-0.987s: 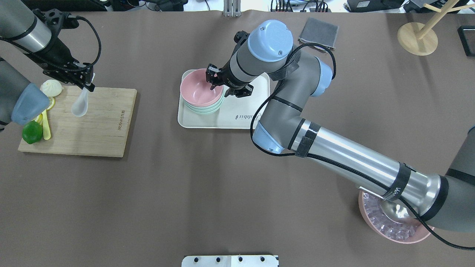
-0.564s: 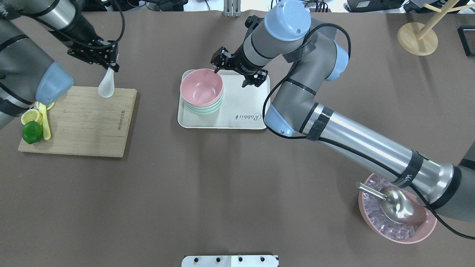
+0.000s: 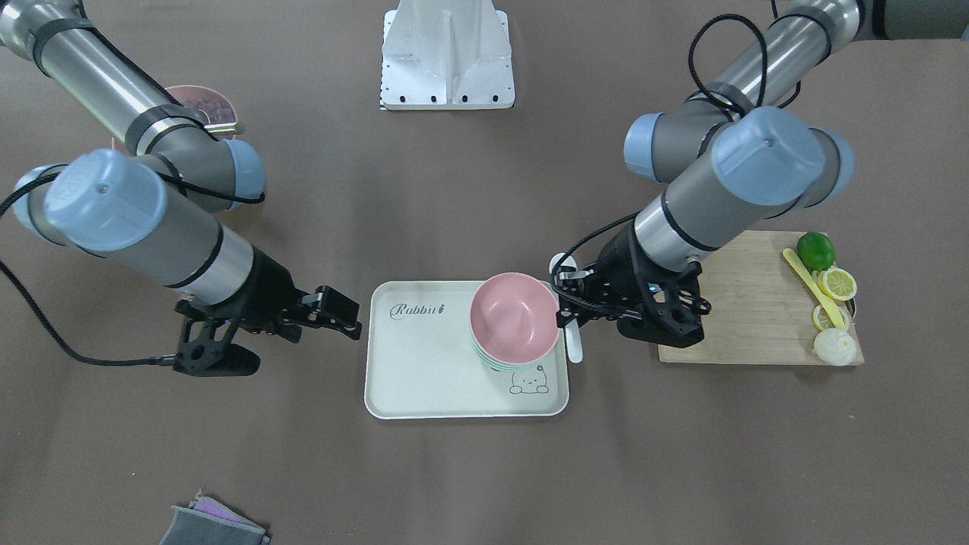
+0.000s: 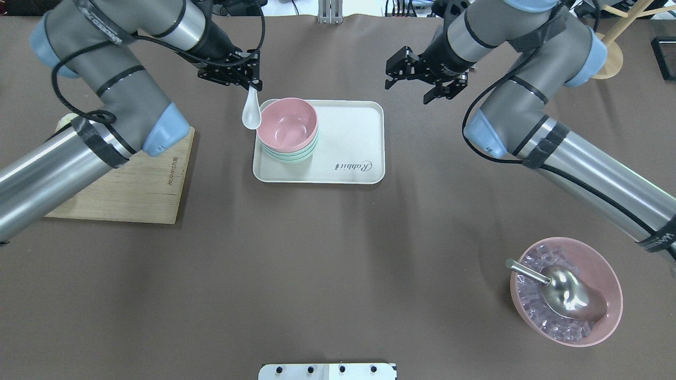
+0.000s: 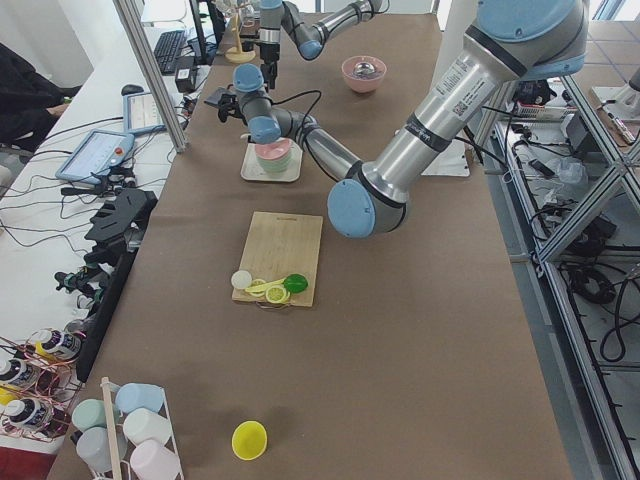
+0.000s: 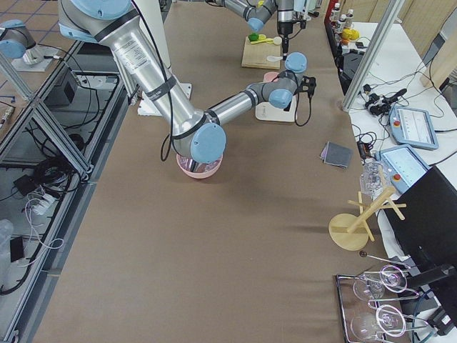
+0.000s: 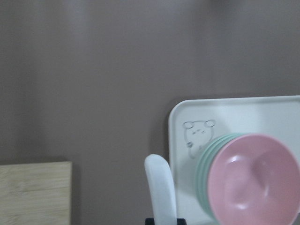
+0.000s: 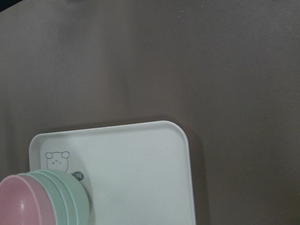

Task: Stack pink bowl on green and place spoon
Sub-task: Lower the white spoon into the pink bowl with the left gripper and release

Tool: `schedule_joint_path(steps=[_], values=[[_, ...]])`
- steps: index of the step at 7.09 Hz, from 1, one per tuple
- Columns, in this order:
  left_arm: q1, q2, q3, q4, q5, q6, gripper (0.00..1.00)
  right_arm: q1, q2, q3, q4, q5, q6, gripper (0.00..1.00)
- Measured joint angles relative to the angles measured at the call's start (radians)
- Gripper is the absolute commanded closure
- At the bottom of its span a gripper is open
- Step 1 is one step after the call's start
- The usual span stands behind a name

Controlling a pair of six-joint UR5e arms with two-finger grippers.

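Two grippers are hanging over the brown table (image 4: 317, 253), and I am reading both mainly from the overhead view. The left gripper (image 4: 254, 86) is pinching the middle of the white spoon (image 4: 251, 113), so the spoon is held roughly level with its scoop end toward the robot's base. It is sitting just beside the rim of the pink bowl (image 4: 288, 124), at the tray's edge nearest the cutting board (image 4: 132, 195). I am not able to tell whether the spoon is touching the bowl.

The pink bowl is resting nested on top of the stack of green bowls (image 4: 296, 156). That stack is standing in the corner of the cream tray (image 4: 348, 137) where the little bear is drawn.

The right gripper (image 4: 406, 92) is hovering beyond the tray's other end, well apart from the bowls. Its jaws are standing spread wide with nothing between them.

On the cutting board I am seeing a lime (image 3: 816, 250), lemon slices (image 3: 839, 284), a yellow utensil (image 3: 811, 284) and a white bun (image 3: 835, 347) along its outer edge. Near the robot's right, a pink dish of ice (image 4: 607, 311) is holding a metal scoop (image 4: 565, 290).
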Motion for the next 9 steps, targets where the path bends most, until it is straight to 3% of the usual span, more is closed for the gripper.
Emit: schedule_joint_path(steps=[1, 3, 4, 7, 9], values=[[0.043, -0.014, 0.01, -0.023, 0.083, -0.012, 1.0, 0.021, -0.021, 0.005, 0.0, 0.016, -0.045, 0.0], [0.072, -0.021, 0.015, -0.033, 0.135, -0.016, 1.0, 0.03, -0.031, 0.007, 0.001, 0.021, -0.068, 0.0], [0.074, -0.023, 0.015, -0.034, 0.14, -0.017, 0.01, 0.028, -0.029, 0.007, 0.001, 0.019, -0.069, 0.0], [0.074, -0.032, 0.012, -0.077, 0.143, -0.015, 0.06, 0.028, -0.027, 0.007, 0.0, 0.018, -0.069, 0.0], [0.064, -0.018, -0.003, -0.083, 0.144, -0.011, 0.02, 0.057, -0.032, 0.006, -0.002, 0.027, -0.071, 0.0]])
